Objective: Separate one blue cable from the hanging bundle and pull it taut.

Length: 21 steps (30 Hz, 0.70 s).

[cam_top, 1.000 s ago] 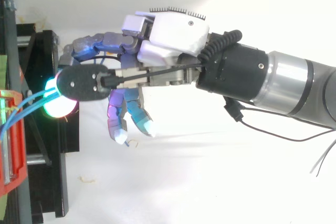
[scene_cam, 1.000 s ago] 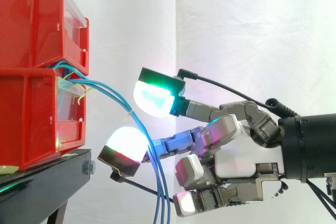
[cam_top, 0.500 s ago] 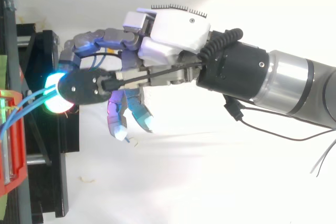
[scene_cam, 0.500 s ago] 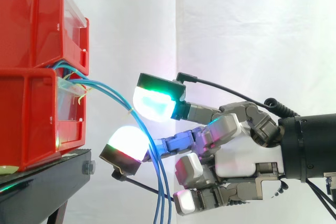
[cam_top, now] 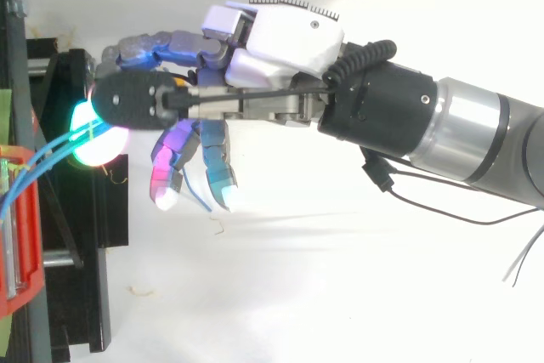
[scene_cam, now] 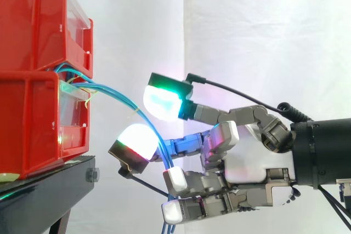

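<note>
Several blue cables (scene_cam: 118, 96) leave the gap between the stacked red bins (scene_cam: 33, 31), arc right and hang down in a bundle (scene_cam: 166, 164). My hand (scene_cam: 249, 163) reaches in from the right with its lower fingers bent inward. The bundle drops between the green-glowing upper pad (scene_cam: 163, 101) and the white-and-red lower pad (scene_cam: 137, 142), which stand apart. Two lower fingers (scene_cam: 176, 179) reach level across the hanging strands. From above, the cables (cam_top: 51, 155) run from the bin to the green glow under the hand (cam_top: 289, 40), and one blue strand (cam_top: 201, 195) shows between the lower fingers.
The red bins stand on a black stand (scene_cam: 49, 187) at the left, seen from above as a black frame (cam_top: 85, 278) with a red bin edge (cam_top: 21, 235). A white curtain hangs behind. The arm (cam_top: 459, 133) enters from the right.
The lower fingers have uncurled a little and moved left, now reaching across the hanging cables. The upper pads have shifted slightly right and the cable arc has drawn tighter.
</note>
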Each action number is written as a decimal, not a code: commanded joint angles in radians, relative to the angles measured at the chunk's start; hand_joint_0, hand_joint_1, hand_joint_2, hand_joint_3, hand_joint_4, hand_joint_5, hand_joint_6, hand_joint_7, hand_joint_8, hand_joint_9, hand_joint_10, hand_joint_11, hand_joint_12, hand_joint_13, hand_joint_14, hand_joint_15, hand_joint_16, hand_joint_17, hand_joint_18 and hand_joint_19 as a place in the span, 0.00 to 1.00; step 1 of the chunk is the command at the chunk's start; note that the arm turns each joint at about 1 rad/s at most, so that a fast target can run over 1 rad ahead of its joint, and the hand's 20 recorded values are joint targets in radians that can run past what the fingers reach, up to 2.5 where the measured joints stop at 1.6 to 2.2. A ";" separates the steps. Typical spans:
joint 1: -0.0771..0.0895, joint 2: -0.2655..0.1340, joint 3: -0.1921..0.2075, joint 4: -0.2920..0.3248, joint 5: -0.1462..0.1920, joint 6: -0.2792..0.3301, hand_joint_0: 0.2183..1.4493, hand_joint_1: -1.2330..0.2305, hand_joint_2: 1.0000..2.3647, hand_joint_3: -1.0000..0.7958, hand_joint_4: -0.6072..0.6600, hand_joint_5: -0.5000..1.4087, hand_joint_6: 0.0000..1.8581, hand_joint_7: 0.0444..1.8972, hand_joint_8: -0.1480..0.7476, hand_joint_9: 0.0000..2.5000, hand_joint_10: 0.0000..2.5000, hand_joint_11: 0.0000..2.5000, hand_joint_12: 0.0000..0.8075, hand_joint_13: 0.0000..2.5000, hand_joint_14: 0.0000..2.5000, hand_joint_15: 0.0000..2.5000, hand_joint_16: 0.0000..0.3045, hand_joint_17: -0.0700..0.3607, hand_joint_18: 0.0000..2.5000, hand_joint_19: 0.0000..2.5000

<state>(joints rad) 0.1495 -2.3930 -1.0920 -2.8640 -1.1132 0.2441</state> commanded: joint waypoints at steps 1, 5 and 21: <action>0.002 0.000 0.000 0.000 0.018 0.000 0.43 0.42 0.00 0.29 0.59 0.34 0.27 0.64 0.28 0.76 0.00 0.10 0.41 0.50 0.01 0.16 0.17 0.44 0.36 0.20; 0.005 0.000 0.001 0.000 0.052 0.001 0.45 0.39 0.01 0.34 0.58 0.34 0.27 0.65 0.29 0.76 0.00 0.11 0.42 0.51 0.01 0.17 0.17 0.43 0.36 0.20; 0.009 0.037 0.000 -0.005 0.059 0.012 0.44 0.36 0.01 0.44 0.56 0.34 0.27 0.65 0.38 0.76 0.01 0.15 0.43 0.54 0.01 0.20 0.16 0.42 0.37 0.22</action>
<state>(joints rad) 0.1565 -2.3715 -1.0917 -2.8685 -1.0525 0.2585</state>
